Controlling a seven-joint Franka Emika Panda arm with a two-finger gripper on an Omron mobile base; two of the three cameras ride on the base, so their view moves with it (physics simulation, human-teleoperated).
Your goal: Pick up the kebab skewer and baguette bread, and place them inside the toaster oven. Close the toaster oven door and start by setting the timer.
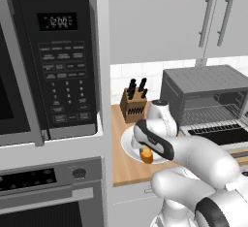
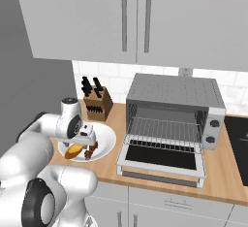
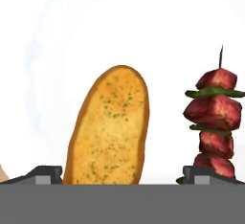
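The golden baguette bread (image 3: 110, 127) and the kebab skewer (image 3: 215, 117) lie side by side on a white plate (image 3: 57, 50). My gripper (image 3: 127, 176) hangs open just above them. One fingertip (image 3: 45, 175) is left of the baguette's near end, and the other sits over the skewer's lower end. From the right base I see the gripper (image 2: 86, 142) pointing down over the baguette (image 2: 73, 151) and skewer (image 2: 90, 151). The toaster oven (image 2: 174, 109) stands to the right with its door (image 2: 162, 158) dropped open and the wire rack bare. The baguette (image 1: 146, 155) peeks out under my forearm.
A knife block (image 2: 96, 104) stands behind the plate (image 2: 106, 141) against the tiled wall. The toaster oven's two knobs (image 2: 212, 131) are on its right front. A black microwave (image 1: 63, 61) and a wall oven (image 1: 48, 192) fill the left. Wall cabinets hang overhead.
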